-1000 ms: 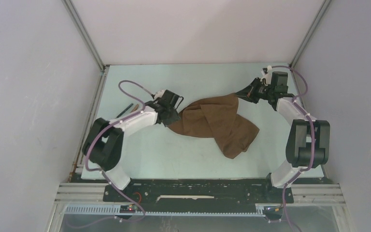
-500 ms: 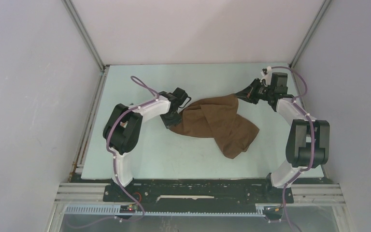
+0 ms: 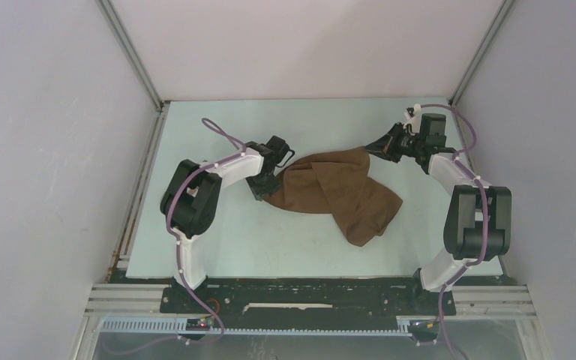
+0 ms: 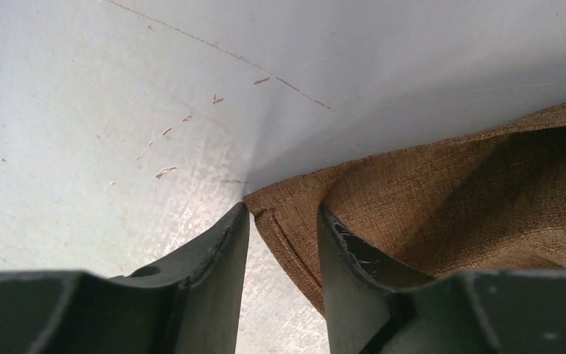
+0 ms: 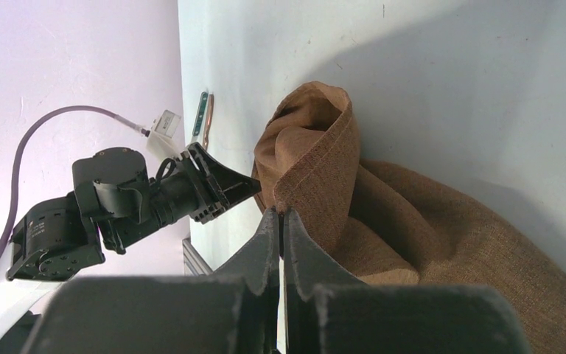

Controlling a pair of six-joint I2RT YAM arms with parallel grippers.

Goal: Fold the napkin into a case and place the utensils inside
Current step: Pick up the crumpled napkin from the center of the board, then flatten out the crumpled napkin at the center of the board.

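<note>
The napkin (image 3: 337, 191) lies rumpled at the middle of the table (image 3: 270, 240), not yet folded. The right gripper (image 5: 280, 212) is pinched tight on its far-right corner. The left gripper (image 4: 284, 215) stands parted astride the left corner, gripping nothing. Likely step: spreading it flat. Next, the left should close and draw outward. No writing is legible.
</note>
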